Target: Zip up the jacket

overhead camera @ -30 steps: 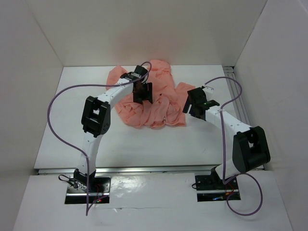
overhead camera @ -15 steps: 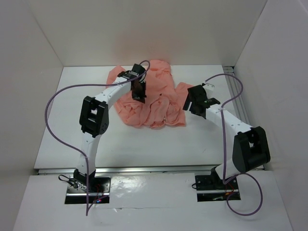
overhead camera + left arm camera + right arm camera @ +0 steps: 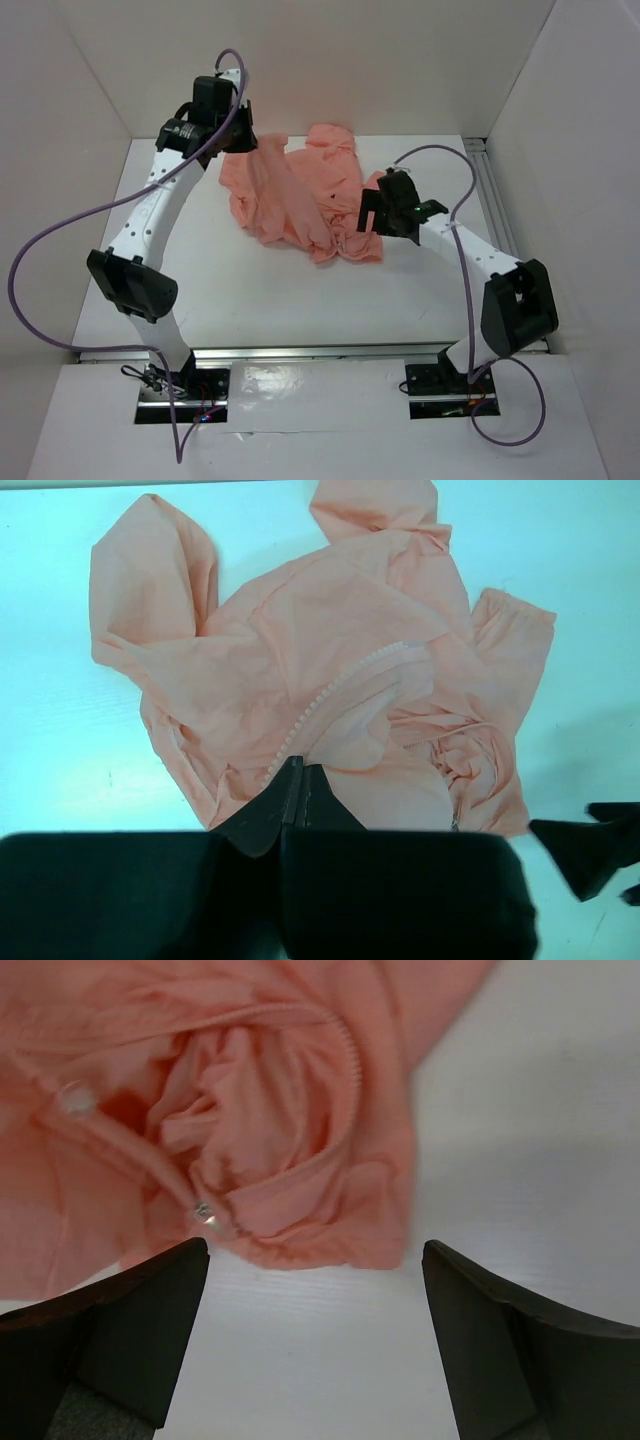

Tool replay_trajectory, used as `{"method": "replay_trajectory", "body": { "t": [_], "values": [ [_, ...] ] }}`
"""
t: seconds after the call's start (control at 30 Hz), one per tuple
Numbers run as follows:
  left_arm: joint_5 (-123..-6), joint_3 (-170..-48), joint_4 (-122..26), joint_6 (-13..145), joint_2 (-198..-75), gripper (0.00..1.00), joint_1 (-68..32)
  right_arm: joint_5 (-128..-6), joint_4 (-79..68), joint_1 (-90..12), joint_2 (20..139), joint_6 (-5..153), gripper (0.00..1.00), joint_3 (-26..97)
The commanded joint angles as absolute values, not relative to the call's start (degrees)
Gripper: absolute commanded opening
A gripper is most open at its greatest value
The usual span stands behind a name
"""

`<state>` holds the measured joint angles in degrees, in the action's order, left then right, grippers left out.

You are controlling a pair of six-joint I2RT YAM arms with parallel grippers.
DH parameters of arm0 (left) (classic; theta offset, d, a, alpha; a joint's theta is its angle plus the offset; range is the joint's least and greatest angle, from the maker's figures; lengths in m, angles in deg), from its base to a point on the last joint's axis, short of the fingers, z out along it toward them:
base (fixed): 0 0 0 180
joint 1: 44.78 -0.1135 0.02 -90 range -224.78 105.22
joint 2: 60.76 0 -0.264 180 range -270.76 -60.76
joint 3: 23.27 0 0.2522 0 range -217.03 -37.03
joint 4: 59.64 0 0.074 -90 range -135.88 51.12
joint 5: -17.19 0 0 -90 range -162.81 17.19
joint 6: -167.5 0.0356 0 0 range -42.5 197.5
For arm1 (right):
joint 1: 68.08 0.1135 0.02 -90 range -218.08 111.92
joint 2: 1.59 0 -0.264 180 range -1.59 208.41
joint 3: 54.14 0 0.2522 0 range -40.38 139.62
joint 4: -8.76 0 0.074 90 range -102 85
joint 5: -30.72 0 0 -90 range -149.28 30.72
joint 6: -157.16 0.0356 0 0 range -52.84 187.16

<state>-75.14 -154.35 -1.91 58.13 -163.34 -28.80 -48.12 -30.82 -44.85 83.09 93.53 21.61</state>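
The salmon-pink jacket [image 3: 305, 200] lies crumpled at the back middle of the table. My left gripper [image 3: 250, 142] is raised at the back left, shut on the jacket's edge, and a fold of fabric stretches up to it. In the left wrist view a row of pale zipper teeth [image 3: 330, 692] runs into the shut fingertips [image 3: 290, 780]. My right gripper [image 3: 315, 1260] is open just off the jacket's bunched lower right corner [image 3: 320, 1190] and touches nothing. A small pale zipper pull [image 3: 205, 1213] shows near its left finger [image 3: 140, 1320].
White walls enclose the table [image 3: 260, 290] on the left, back and right. A rail [image 3: 495, 200] runs along the right side. Purple cables loop from both arms. The right gripper's tip [image 3: 590, 845] shows at the lower right of the left wrist view.
My left gripper has shut on the jacket and swung up and back-left, pulling a fold of fabric with it. My right gripper has moved left toward the jacket's corner.
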Motion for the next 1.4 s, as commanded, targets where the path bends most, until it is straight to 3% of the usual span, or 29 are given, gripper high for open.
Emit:
{"method": "replay_trajectory", "body": {
  "t": [0.0, 0.1, 0.2, 0.33, 0.43, 0.8, 0.87, 1.0, 1.17, 1.37],
  "values": [
    [-78.61, -152.17, -1.76, 59.58, -164.03, 0.00, -28.35, -58.74, -29.60, -42.07, 88.48, 91.84, 0.94, 27.01],
    [-80.09, -149.37, -1.76, 58.96, -162.54, 0.00, -28.35, -59.97, -29.01, -42.06, 93.41, 97.28, 0.83, 26.86],
    [-81.86, -145.42, -3.07, 58.96, -160.87, 0.00, -28.35, -59.98, -20.86, -42.06, 93.42, 103.34, 0.65, 22.91],
    [-82.39, -144.08, -4.30, 58.96, -159.55, 0.00, -28.35, -59.03, -18.09, -39.26, 96.21, 103.98, 0.65, 23.23],
    [-81.86, -143.47, -4.83, 58.96, -159.02, 0.00, -28.35, -55.69, -19.59, -38.46, 97.64, 105.03, 0.78, 24.66],
    [-80.11, -142.85, -4.83, 57.82, -159.02, 0.00, -28.35, -44.16, -23.63, -34.33, 100.01, 103.72, 0.78, 24.75],
    [-80.11, -142.85, -4.83, 57.11, -159.64, 0.00, -28.35, -43.54, -23.63, -33.80, 101.15, 104.42, 0.72, 24.74],
    [-82.04, -142.85, -4.83, 57.11, -160.77, 0.00, -28.35, -41.26, -24.15, -33.80, 101.42, 105.13, 0.30, 22.11],
    [-83.18, -146.36, -4.30, 57.63, -161.31, 0.00, -28.88, -36.96, -28.45, -33.80, 94.57, 103.98, 0.00, 24.47],
    [-88.89, -151.64, -8.35, 59.75, -157.89, 0.00, -29.49, -30.19, -37.77, -38.46, 81.99, 94.33, 0.00, 34.93]
  ]
}}
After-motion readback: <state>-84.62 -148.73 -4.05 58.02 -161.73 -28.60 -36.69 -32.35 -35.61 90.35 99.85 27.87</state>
